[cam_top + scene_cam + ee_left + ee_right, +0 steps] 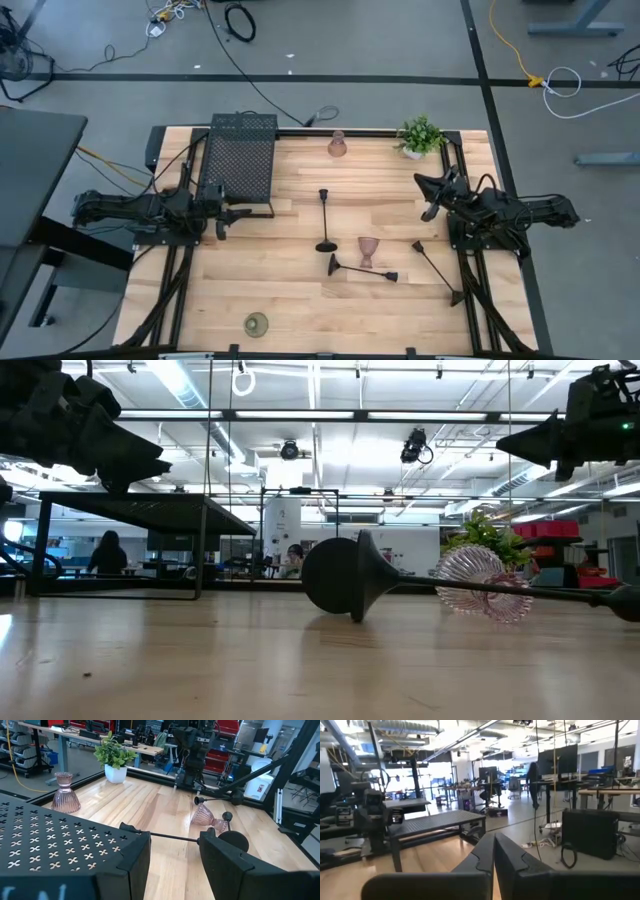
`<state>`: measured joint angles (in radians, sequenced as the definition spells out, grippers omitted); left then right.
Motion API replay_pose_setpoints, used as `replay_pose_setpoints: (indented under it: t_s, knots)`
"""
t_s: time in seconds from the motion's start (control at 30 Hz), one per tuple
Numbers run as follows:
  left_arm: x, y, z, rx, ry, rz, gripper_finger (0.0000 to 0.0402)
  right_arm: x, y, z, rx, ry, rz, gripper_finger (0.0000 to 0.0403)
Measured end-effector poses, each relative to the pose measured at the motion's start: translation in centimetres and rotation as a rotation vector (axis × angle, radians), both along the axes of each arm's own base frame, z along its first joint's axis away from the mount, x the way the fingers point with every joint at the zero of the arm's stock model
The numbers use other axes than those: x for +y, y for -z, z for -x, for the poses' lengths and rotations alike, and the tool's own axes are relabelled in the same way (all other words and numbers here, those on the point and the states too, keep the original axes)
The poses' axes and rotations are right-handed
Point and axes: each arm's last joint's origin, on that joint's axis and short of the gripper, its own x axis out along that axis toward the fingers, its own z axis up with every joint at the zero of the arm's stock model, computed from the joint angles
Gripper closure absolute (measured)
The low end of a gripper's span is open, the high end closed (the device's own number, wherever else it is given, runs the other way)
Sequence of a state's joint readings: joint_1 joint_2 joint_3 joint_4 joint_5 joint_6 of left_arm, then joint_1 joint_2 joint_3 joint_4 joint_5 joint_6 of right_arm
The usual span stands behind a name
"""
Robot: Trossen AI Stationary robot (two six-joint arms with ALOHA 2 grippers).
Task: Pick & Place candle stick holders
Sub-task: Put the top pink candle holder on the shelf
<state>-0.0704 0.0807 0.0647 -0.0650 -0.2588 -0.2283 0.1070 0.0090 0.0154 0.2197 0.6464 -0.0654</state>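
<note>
The wooden table [300,290] is seen from above with the black perforated mesh box [240,160] standing at its far-left part. The left gripper [226,212] is held just beside the near edge of that box, its fingers [227,857] spread apart with nothing between them. The right gripper [428,192] is raised above the table's right side, near the small green potted plant [421,135] in the far-right corner; its fingers [512,857] are pressed together and empty.

6 candle stick holders are spread over the table. 1 black stem [325,220] lies flat near the centre. A 2nd black stem [362,270] lies flat just in front of it, and a 3rd black stem [438,270] lies flat toward the right edge. 1 pinkish goblet [369,251] is placed between the central stem and the 3rd one, touching or nearly touching the 2nd stem. Another pinkish goblet [337,144] stands at the far edge, between box and plant. The squat olive-gold holder [257,324] sits alone at the near edge, well apart from the rest
</note>
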Motion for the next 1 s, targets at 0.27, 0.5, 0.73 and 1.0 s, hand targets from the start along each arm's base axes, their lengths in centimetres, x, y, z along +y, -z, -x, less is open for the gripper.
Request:
replay_pose_setpoints:
  t_s: [0.27,0.5,0.73,1.0]
  knots:
    - [0.0,-0.1,0.0,-0.005,-0.003,0.008,0.0229,0.3,-1.7,0.4,-0.202,-0.126,-0.004,0.0389]
    - [0.0,-0.1,0.0,-0.017,-0.010,0.047,0.0229,0.6,-4.3,1.1,-0.469,-0.232,0.106,0.0389]
    - [0.0,-0.2,0.0,-0.030,-0.016,0.074,0.0229,1.1,-4.4,-0.9,-0.455,-0.329,0.192,0.0389]
    - [0.1,-0.2,0.0,-0.032,-0.035,0.075,0.0229,1.2,-3.0,-4.5,-0.284,-0.254,0.124,0.0389]
